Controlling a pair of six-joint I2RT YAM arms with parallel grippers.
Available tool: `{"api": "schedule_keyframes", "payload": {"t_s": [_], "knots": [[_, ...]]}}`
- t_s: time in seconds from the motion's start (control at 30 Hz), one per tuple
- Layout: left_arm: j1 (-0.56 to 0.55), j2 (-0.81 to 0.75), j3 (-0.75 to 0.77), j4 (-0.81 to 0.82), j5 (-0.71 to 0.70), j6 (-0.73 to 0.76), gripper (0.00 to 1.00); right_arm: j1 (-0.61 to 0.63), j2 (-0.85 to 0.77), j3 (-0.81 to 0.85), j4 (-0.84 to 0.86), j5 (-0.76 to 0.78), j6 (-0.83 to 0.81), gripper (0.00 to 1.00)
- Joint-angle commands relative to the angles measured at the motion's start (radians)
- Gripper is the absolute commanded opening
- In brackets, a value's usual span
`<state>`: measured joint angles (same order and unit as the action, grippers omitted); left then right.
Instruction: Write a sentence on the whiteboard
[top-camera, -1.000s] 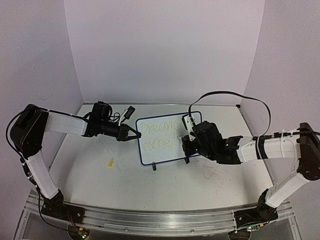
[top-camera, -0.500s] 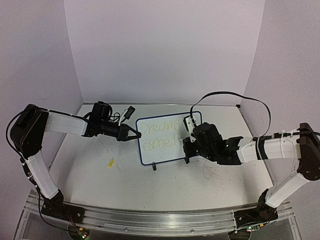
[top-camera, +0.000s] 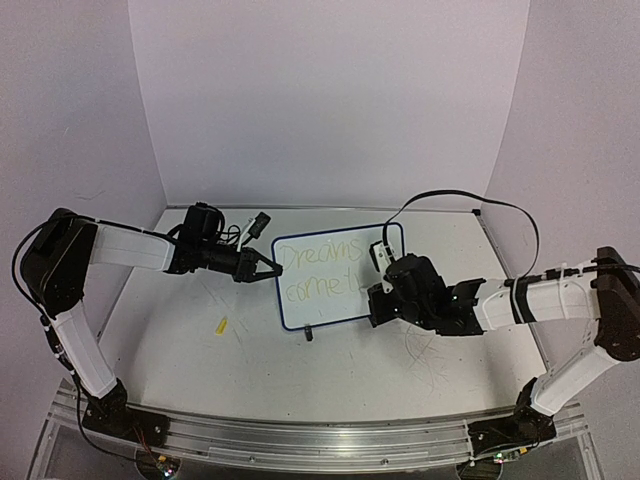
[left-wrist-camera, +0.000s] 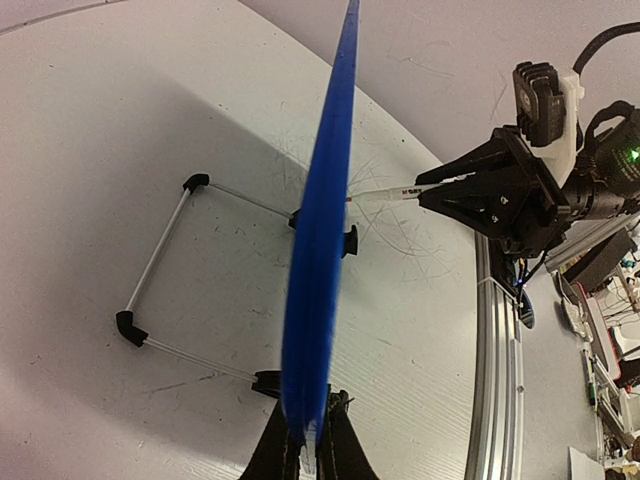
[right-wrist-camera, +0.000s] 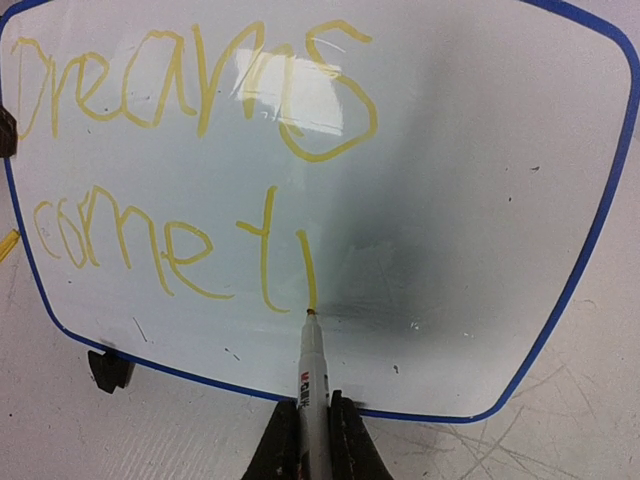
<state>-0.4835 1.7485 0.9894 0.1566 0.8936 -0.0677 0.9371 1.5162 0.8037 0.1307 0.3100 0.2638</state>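
Observation:
The whiteboard (top-camera: 335, 295) with a thin blue rim stands tilted on its wire stand (left-wrist-camera: 160, 260) at mid-table. Yellow writing (right-wrist-camera: 190, 90) on it reads "Dreams" above "come t" and one more downstroke (right-wrist-camera: 308, 275). My left gripper (top-camera: 262, 267) is shut on the board's left edge; in the left wrist view (left-wrist-camera: 308, 445) the blue rim (left-wrist-camera: 325, 230) runs edge-on between the fingers. My right gripper (right-wrist-camera: 312, 425) is shut on a white marker (right-wrist-camera: 311, 375). The marker's tip touches the board at the foot of that downstroke. The right gripper shows in the top view (top-camera: 383, 290) at the board's right edge.
A small yellow cap-like piece (top-camera: 222, 324) lies on the tabletop left of the board. Grey scratch marks (top-camera: 425, 350) cover the tabletop. A black clip foot (right-wrist-camera: 108, 368) shows under the board's lower left. The aluminium rail (top-camera: 320, 440) runs along the near edge.
My right gripper has moved slightly right and down along the board, and a new downstroke now follows the "t". The left gripper has held still.

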Motion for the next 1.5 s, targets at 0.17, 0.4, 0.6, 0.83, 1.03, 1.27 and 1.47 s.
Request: {"api": "schedule_keyframes", "payload": {"t_s": [0.17, 0.4, 0.6, 0.83, 1.03, 1.27, 1.47], "knots": [[-0.01, 0.022, 0.028, -0.033, -0.045, 0.048, 0.0, 0.0, 0.004, 0.03, 0.018, 0.034, -0.013, 0.0], [-0.01, 0.021, 0.028, -0.033, -0.046, 0.048, 0.0, -0.013, 0.016, 0.074, 0.04, 0.05, -0.049, 0.0], [-0.01, 0.022, 0.027, -0.033, -0.045, 0.048, 0.0, -0.03, 0.024, 0.094, 0.044, 0.07, -0.068, 0.0], [-0.011, 0.025, 0.028, -0.034, -0.045, 0.048, 0.0, -0.042, -0.002, 0.087, 0.043, 0.138, -0.041, 0.0], [-0.01, 0.026, 0.03, -0.035, -0.044, 0.048, 0.0, -0.041, -0.197, -0.034, 0.08, -0.004, -0.055, 0.0], [-0.01, 0.029, 0.032, -0.034, -0.04, 0.046, 0.0, -0.065, -0.191, -0.05, 0.033, -0.09, -0.08, 0.0], [-0.012, 0.022, 0.026, -0.035, -0.057, 0.051, 0.0, -0.065, -0.113, -0.009, 0.075, -0.055, -0.089, 0.0]]}}
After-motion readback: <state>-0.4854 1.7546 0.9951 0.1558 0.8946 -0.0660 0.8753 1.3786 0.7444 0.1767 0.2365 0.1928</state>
